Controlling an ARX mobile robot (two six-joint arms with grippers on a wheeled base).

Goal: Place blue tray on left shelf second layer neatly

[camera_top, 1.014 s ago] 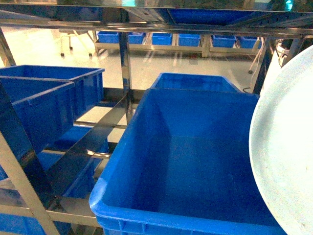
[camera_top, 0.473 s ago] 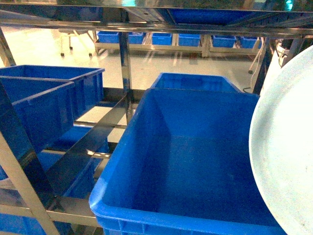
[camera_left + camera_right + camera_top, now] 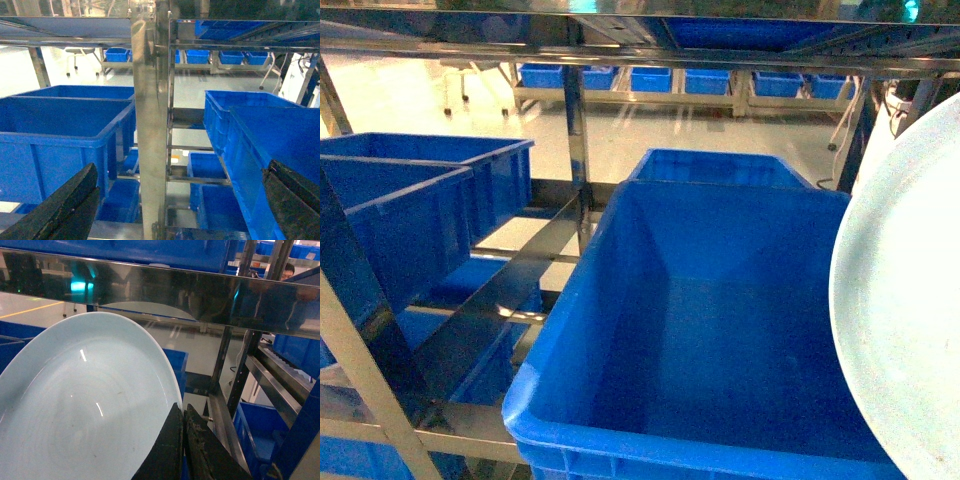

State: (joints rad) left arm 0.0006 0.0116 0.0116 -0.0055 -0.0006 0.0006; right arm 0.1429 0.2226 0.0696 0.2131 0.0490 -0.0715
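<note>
The blue tray (image 3: 910,330), pale and glossy, stands on edge at the right border of the head view, beside a large blue crate (image 3: 720,330). The right wrist view shows the blue tray (image 3: 85,405) filling the left half, with my right gripper (image 3: 182,408) shut on its rim below a mirror-like crossbar (image 3: 165,290). My left gripper (image 3: 181,170) is open and holds nothing, its black fingers (image 3: 70,202) wide apart in front of a steel upright (image 3: 150,125). The left shelf second layer (image 3: 505,252) shows as flat steel crossbars at left, partly taken up by blue crates (image 3: 410,200).
A second crate (image 3: 715,165) stands behind the big one. More crates (image 3: 65,135) fill the left bay, with others on the tier below (image 3: 215,200). Steel uprights (image 3: 576,140) divide the bays. Far shelving with small blue bins (image 3: 650,78) lines the back.
</note>
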